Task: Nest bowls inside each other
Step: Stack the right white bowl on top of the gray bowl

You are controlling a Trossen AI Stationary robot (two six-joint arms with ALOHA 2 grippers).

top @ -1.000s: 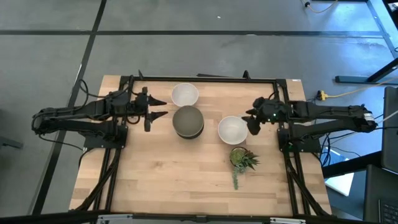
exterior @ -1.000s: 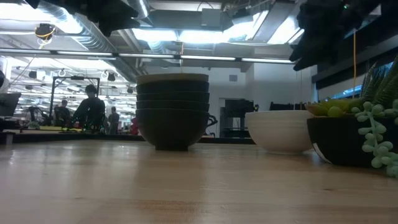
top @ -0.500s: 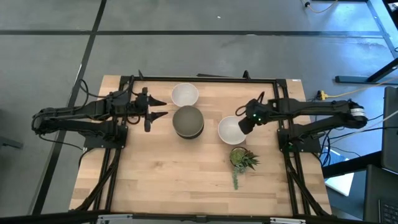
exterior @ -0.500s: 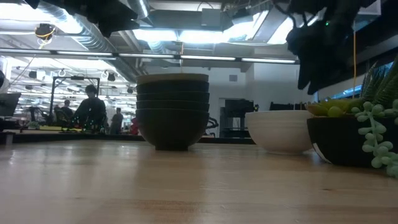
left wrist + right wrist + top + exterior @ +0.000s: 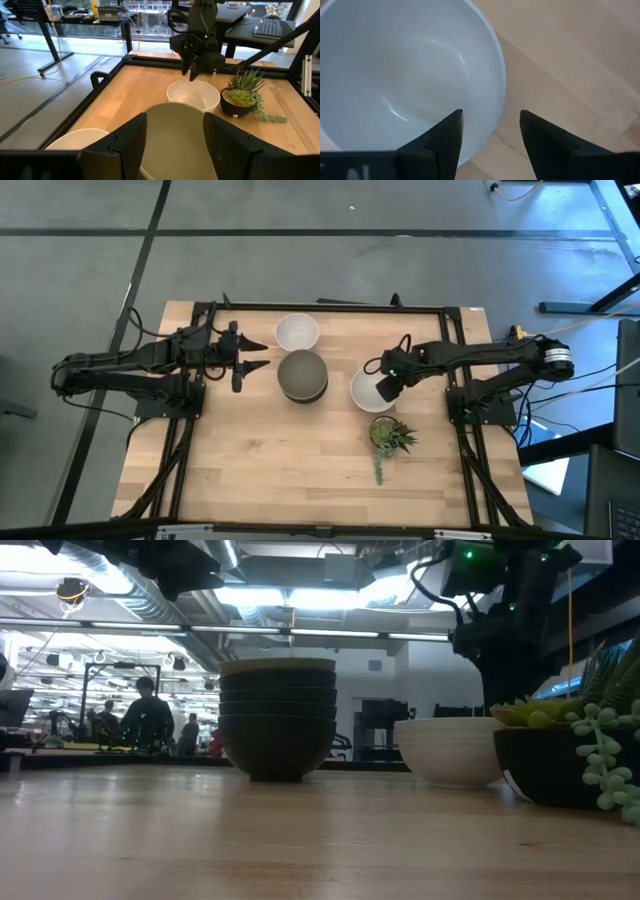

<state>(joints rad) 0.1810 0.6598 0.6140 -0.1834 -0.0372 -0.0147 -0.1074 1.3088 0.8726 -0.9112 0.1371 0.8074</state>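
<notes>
Right gripper over white bowl rim

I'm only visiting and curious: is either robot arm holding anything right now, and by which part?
Nothing is held. The right gripper hangs open above the rim of a white bowl, one finger on each side of the rim. The left gripper waits open beside the stack of bowls.

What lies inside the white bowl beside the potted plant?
The white bowl is empty in the right wrist view. The open right gripper straddles its rim, one finger over the inside. What lies directly under that finger is hidden.
</notes>
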